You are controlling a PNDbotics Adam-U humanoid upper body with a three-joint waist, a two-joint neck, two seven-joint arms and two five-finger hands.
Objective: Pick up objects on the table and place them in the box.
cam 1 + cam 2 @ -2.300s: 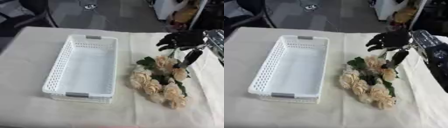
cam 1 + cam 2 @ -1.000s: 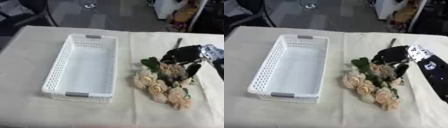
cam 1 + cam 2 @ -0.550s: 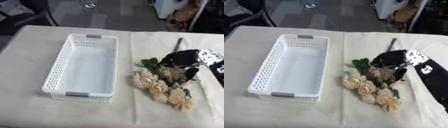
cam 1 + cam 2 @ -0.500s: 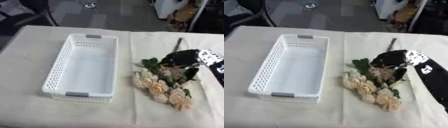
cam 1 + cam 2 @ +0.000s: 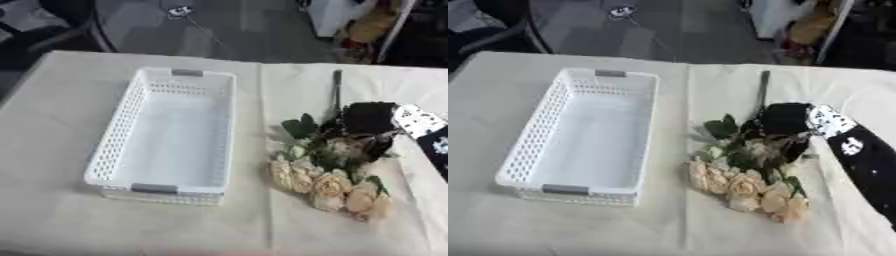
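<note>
Left eye view: since 2.3 s ago the right hand (image 5: 369,120) has come down from above the flowers (image 5: 328,170) onto them, right of the basket (image 5: 166,135). Its fingers curl into the green leaves, closed around the bunch, which still lies on the cloth (image 5: 52,200). The basket holds nothing.

Right eye view: the dark stem (image 5: 761,92) points away from the basket's right side, toward the grey floor (image 5: 675,30) behind the table. The left hand does not show.

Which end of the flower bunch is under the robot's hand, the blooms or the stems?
The stem end: the right hand sits on the leafy stems of the flower bunch, while the cream blooms lie nearer the camera, uncovered.
</note>
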